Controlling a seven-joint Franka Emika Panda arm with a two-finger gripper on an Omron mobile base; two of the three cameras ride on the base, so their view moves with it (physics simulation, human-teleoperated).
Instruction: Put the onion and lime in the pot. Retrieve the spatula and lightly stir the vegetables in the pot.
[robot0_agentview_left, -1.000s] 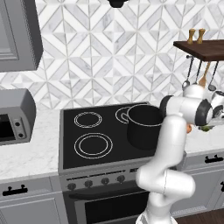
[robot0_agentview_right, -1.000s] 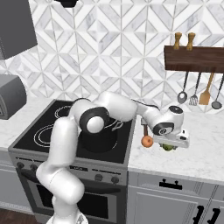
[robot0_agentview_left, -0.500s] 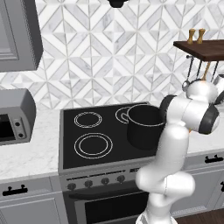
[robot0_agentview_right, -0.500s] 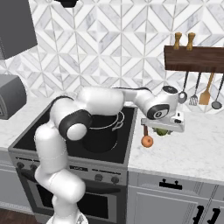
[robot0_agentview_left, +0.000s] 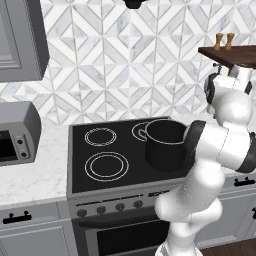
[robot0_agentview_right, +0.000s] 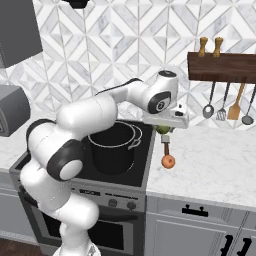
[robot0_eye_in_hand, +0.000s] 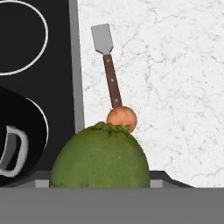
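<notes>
My gripper (robot0_agentview_right: 164, 129) hangs above the counter's left edge beside the stove, shut on the green lime (robot0_agentview_right: 163, 131). In the hand view the lime (robot0_eye_in_hand: 100, 158) bulks at the bottom and the fingertips show on either side of it. Below it on the white counter lies the small orange onion (robot0_agentview_right: 168, 161) (robot0_eye_in_hand: 121, 118), touching the end of the spatula's brown handle. The spatula (robot0_eye_in_hand: 107, 65) (robot0_agentview_right: 165, 147) lies flat, metal blade pointing away. The tall dark pot (robot0_agentview_right: 114, 146) (robot0_agentview_left: 165, 143) stands on the front right burner, left of the gripper, with one handle (robot0_eye_in_hand: 10, 148) showing.
A wooden shelf (robot0_agentview_right: 222, 66) with two shakers hangs over the counter at the right, with several utensils (robot0_agentview_right: 234, 104) dangling beneath it. A microwave (robot0_agentview_left: 15, 139) sits left of the black stove (robot0_agentview_left: 102, 167). White marble counter (robot0_agentview_right: 215, 165) spreads to the right.
The gripper has lifted the lime off the counter and carried it up and left toward the stove. The onion and spatula stay where they lay.
</notes>
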